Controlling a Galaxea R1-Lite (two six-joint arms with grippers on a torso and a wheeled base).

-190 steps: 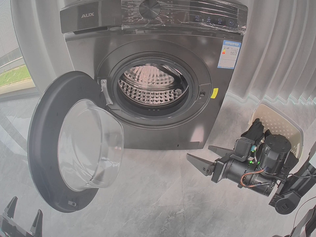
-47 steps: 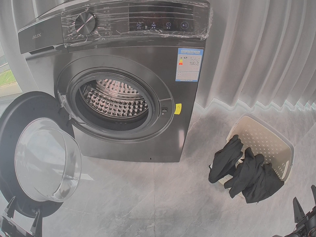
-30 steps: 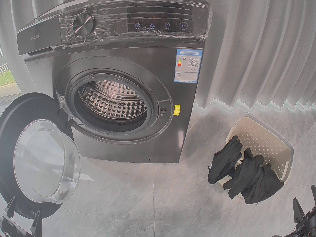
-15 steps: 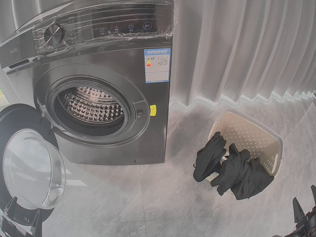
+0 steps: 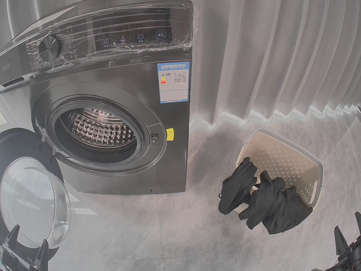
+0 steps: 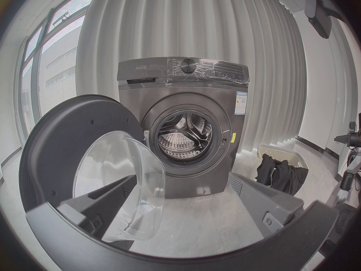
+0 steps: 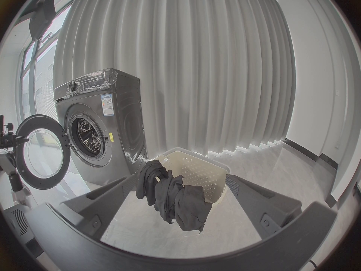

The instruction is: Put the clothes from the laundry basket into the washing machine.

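Observation:
A pale laundry basket (image 5: 291, 159) lies tilted on the floor to the right of the washing machine (image 5: 124, 79). Black clothes (image 5: 265, 204) hang over its front rim and spill toward the floor. The machine's round door (image 5: 32, 204) stands swung open at the left, baring the steel drum (image 5: 97, 130). My left gripper (image 5: 26, 243) sits low by the open door, fingers apart and holding nothing. My right gripper (image 5: 348, 230) is low at the right, short of the basket, open and holding nothing. The right wrist view faces the clothes (image 7: 173, 200) and basket (image 7: 199, 168) between the open fingers (image 7: 259, 202).
White curtains (image 5: 270, 46) hang behind the machine and basket. Grey tiled floor (image 5: 180, 230) lies bare between the machine and the basket. The open door (image 6: 75, 143) juts out on the machine's left side, close to my left gripper (image 6: 184, 204). A window (image 6: 52, 68) is at the left.
The camera has turned right, so the machine sits further left and the basket more central. Since 6.3 s ago my right arm has moved from before the basket to the lower right corner.

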